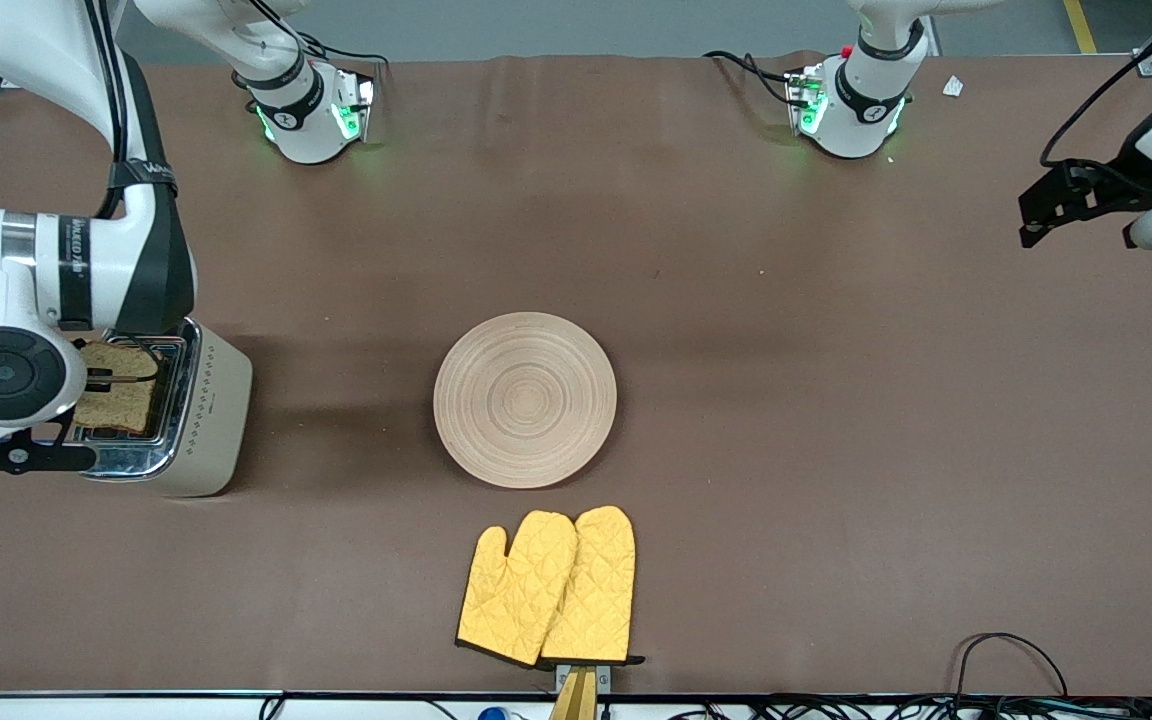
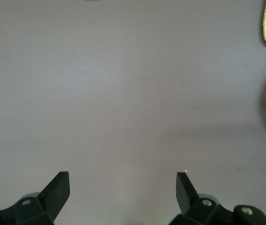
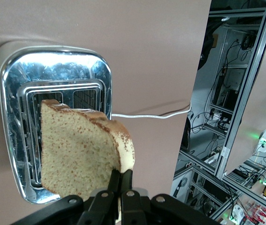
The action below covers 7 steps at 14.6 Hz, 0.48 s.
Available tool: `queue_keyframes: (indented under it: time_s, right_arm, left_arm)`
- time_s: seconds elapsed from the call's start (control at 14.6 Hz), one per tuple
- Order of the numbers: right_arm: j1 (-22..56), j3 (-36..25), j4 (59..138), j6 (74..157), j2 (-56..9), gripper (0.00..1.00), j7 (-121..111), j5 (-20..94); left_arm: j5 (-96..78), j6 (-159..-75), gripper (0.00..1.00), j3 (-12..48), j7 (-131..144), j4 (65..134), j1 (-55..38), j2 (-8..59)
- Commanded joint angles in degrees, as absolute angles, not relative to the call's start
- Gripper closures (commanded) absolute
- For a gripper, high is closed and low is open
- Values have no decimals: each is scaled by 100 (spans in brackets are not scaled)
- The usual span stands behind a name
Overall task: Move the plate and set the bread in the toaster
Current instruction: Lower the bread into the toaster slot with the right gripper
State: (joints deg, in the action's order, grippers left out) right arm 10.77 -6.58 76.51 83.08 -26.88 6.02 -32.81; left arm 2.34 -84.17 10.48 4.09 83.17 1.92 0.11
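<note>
Done: round beige wooden plate sits bare, mid-tabletop, well apart from the cream chrome-topped toaster. Left: my right gripper pinches the brown bread slice over the toaster's slots, not yet inserted. My left gripper waits spread.

You see the brown bread held upright over the chrome-topped toaster; the ringed wooden plate lies well apart from it.

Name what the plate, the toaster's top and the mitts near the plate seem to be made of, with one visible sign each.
Plate: probably wood, matte, with pale ring grain.
Toaster top: shiny metal, likely chrome; it mirrors its surroundings in the right wrist view.
Mitts: yellow quilted fabric, shown by the diamond stitching.
</note>
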Motion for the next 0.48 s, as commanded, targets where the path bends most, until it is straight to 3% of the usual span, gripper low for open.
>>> queue_keyframes:
  time_s: [0.0, 0.41]
  right_arm:
    - [1063, -598, 7910, 8350, -2610, 100, 615, -3559]
    - [1099, -589, 8016, 8455, -2637, 100, 624, -3700]
  left_arm:
    - [62, -8350, 0, 1107, 448, 8288, 211, 26]
    - [62, -8569, 0, 1134, 448, 8744, 193, -61]
